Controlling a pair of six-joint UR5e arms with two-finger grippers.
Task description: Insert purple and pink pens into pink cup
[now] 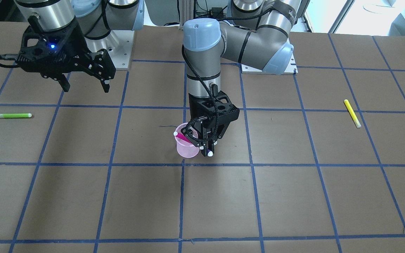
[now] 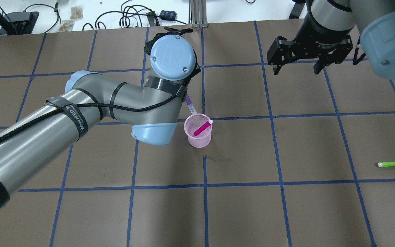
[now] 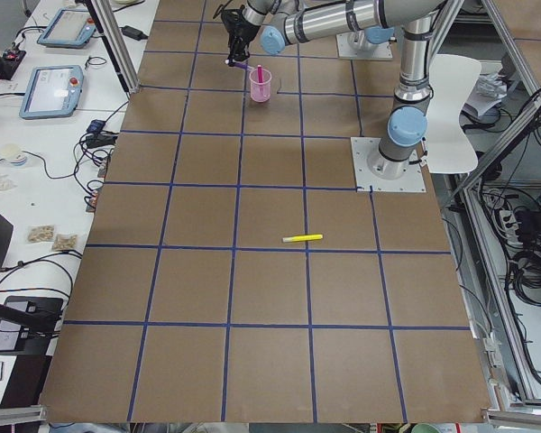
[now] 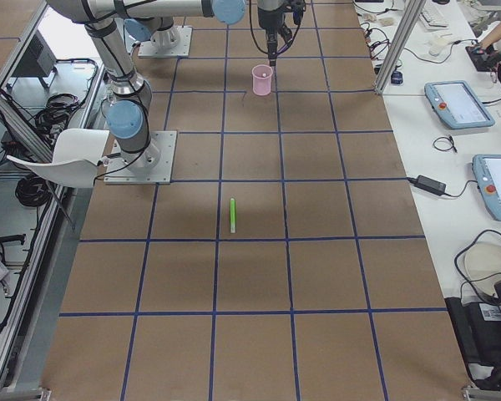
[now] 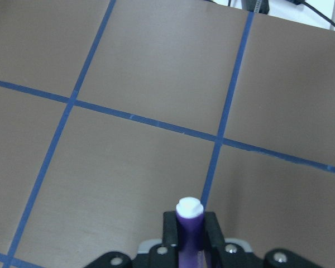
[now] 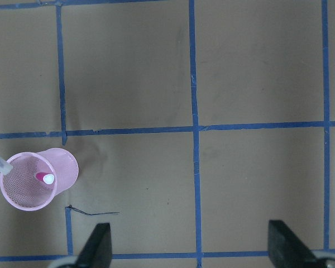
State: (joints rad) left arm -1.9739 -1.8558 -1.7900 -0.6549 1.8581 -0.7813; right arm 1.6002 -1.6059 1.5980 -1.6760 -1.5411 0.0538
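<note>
The pink cup (image 2: 199, 141) stands upright near the middle of the table (image 2: 286, 206). The pink pen (image 2: 202, 127) is inside it and leans on the rim. The left gripper (image 1: 206, 150) pinches the purple pen (image 2: 189, 104) — the pen is tilted, with its lower end right at the cup's rim. The right gripper (image 1: 85, 87) hangs well apart from the cup, its fingers spread wide and empty. A green pen (image 1: 12, 115) and a yellow pen (image 1: 352, 113) lie far off — one near each end.
</note>
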